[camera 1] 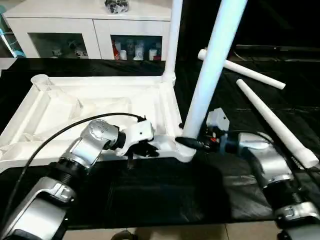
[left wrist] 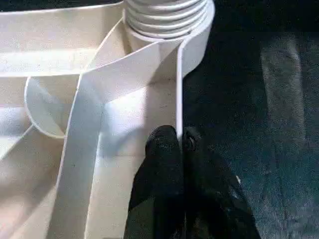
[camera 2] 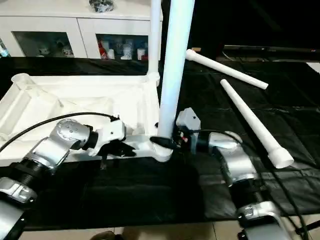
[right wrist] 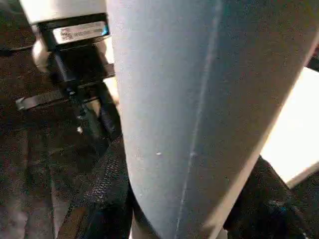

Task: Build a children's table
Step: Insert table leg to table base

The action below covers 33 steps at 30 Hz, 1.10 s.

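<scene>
White tabletop [camera 1: 60, 107] upside down on black worktop [camera 1: 165, 195], left gripper [camera 1: 142, 150] jaws pinching its near rim, right gripper [camera 1: 192, 143] jaws clasping upright leg [camera 1: 212, 65] in near corner socket, second leg [camera 1: 172, 40] standing at far corner, two legs [camera 1: 272, 120] lying at right

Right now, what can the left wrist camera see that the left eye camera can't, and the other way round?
The left wrist view shows the left gripper's fingers pinched on the thin rim wall of the table top, and the screw threads at the corner socket. The left eye view shows the right gripper around the near standing leg, another standing leg at the far corner, two loose legs on the black cloth, and the white cabinet. Both show the ribbed table top and the left gripper.
</scene>
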Available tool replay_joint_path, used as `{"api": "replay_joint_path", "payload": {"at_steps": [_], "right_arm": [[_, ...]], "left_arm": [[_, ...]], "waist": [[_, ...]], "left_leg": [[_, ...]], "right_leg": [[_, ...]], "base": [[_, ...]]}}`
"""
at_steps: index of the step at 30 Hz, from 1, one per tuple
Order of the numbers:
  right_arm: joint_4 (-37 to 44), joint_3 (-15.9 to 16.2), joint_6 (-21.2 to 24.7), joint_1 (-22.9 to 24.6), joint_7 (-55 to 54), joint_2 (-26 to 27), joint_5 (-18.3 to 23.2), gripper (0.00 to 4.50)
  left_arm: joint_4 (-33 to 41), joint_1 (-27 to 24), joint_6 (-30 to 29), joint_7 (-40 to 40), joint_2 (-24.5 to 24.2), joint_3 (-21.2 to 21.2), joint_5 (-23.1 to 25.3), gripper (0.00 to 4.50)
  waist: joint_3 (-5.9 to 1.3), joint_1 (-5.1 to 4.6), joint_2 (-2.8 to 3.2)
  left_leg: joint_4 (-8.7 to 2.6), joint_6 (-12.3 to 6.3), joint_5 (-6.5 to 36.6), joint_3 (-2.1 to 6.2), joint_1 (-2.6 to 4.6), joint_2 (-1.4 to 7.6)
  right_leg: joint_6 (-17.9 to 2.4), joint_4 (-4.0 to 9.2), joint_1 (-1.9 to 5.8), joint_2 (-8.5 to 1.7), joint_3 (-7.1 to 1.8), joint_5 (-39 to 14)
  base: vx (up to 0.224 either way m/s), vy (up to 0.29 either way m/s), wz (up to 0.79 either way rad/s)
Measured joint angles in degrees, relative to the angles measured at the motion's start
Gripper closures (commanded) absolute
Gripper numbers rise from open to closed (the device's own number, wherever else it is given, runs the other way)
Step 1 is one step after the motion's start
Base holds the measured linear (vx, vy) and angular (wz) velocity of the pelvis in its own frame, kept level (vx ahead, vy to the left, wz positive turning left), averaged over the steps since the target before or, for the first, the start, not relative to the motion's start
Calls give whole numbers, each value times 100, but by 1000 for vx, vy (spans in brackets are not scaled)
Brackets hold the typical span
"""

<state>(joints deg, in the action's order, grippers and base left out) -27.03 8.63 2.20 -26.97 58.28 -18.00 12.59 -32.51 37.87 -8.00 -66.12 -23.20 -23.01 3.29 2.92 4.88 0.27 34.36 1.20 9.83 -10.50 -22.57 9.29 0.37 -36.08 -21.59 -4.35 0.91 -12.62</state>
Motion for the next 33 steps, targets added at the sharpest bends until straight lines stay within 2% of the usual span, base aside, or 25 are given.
{"api": "replay_joint_path", "payload": {"at_steps": [3,5,7,10,13,22,33], "right_arm": [[41,-128,277,-15,-845,296,-184,259],[-114,-424,653,-228,-1869,729,-275,259],[-250,-598,838,-418,-2525,880,-392,259],[-741,-807,838,-815,-3634,1210,-601,259],[-984,-903,838,-1027,-4263,1366,-624,259],[-1088,-1062,847,-1232,-4557,1597,-750,259],[-1228,-1064,896,-1345,-4557,1610,-801,259]], "left_arm": [[-22,34,-473,404,194,129,45,450],[-23,84,-1052,1003,541,339,67,450],[-23,130,-1396,1510,851,440,74,450],[-21,137,-1949,2523,1572,762,86,450],[-15,172,-2126,3006,1859,815,82,450],[184,211,-2295,3110,1799,860,129,450],[207,209,-2295,3144,1725,817,153,450]], "waist": [[3,-37,4],[13,-119,7],[16,-173,11],[19,-239,15],[19,-261,13],[18,-211,13],[18,-214,13]], "left_leg": [[-6,3,-1,-3,25,0],[-8,7,-3,-3,15,-2],[-16,9,-4,-2,-8,-3],[-20,9,-4,-2,-17,-6],[-20,7,-5,-14,-21,-8],[-38,5,-7,-18,-61,18],[-39,6,-6,-42,-57,24]], "right_leg": [[22,5,-5,-6,0,-13],[25,16,-28,-9,0,-14],[22,54,-47,-11,2,-13],[-17,102,-49,-10,4,11],[-84,116,-48,-12,0,78],[-50,113,-100,6,14,100],[-50,111,-104,5,5,101]], "base": [[0,0,0],[0,0,0],[0,0,0],[0,0,0],[0,0,0],[17,-6,0],[0,0,0]]}}
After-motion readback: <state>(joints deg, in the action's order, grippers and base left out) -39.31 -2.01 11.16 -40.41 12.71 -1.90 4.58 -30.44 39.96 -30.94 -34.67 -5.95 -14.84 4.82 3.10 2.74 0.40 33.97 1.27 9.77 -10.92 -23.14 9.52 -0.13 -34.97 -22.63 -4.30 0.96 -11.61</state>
